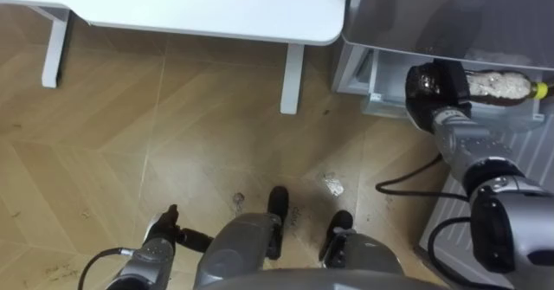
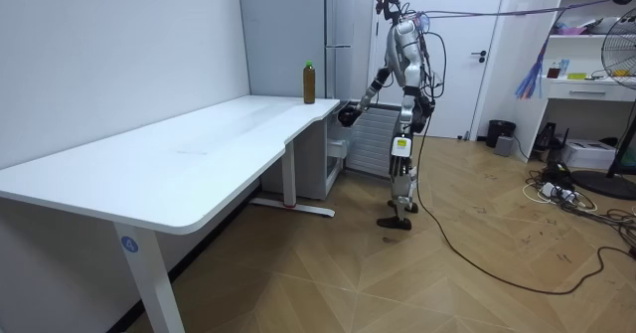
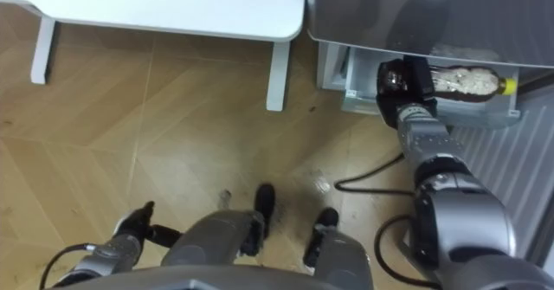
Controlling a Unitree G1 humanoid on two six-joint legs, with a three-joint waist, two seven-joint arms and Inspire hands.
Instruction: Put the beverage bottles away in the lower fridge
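A drink bottle [image 1: 500, 86] with a pale filling and a yellow cap lies on its side at the open lower fridge compartment [image 1: 378, 89]. My right hand [image 1: 435, 83] is shut on its base end, arm stretched forward to the fridge. In the right eye view the same bottle [image 3: 466, 82] and right hand [image 3: 403, 80] sit just under the grey fridge front [image 3: 415, 13]. A second, dark bottle with a green cap [image 2: 309, 83] stands upright on the white table's far corner beside the fridge. My left hand [image 1: 161, 235] hangs low at my side, fingers relaxed.
The white table [image 1: 208, 4] runs along my left, its leg [image 1: 292, 78] close to the fridge. The opened lower fridge door [image 1: 519, 143] stands to my right. A fan, shelves and cables [image 2: 566, 189] are across the room.
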